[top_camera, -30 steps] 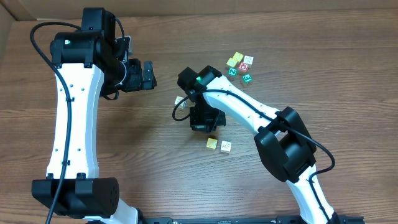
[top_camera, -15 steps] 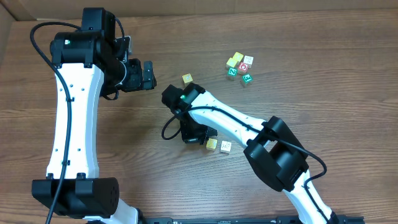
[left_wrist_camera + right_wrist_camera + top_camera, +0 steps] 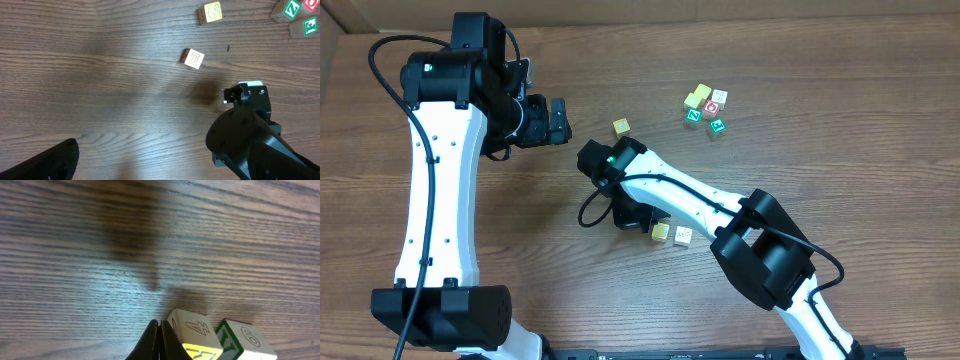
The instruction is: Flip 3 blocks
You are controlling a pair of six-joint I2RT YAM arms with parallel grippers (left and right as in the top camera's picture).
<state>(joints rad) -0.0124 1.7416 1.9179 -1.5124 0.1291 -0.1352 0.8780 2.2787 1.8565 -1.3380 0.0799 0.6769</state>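
Note:
My right gripper [image 3: 159, 341] is shut and empty, its tips low on the table against the left side of a yellow-and-cream block [image 3: 193, 332] that shows a "4". A whitish block with a teal-green face [image 3: 241, 341] stands just right of that one. From overhead these two blocks [image 3: 661, 232] [image 3: 683, 236] lie side by side, with the right gripper [image 3: 647, 223] at their left. A cream block with faint print [image 3: 193, 58] shows in the left wrist view; overhead, the right arm covers it. My left gripper [image 3: 558, 121] hangs open and empty at the upper left.
A yellowish cube [image 3: 621, 127] lies alone near the table's middle top. Several cubes with green and red faces [image 3: 706, 108] cluster at the upper right. The right arm [image 3: 250, 142] fills the lower right of the left wrist view.
The right gripper has moved down and left to the yellow-and-cream block. Its arm now covers the whitish cube near the middle and has uncovered the yellowish cube. The left arm has not moved.

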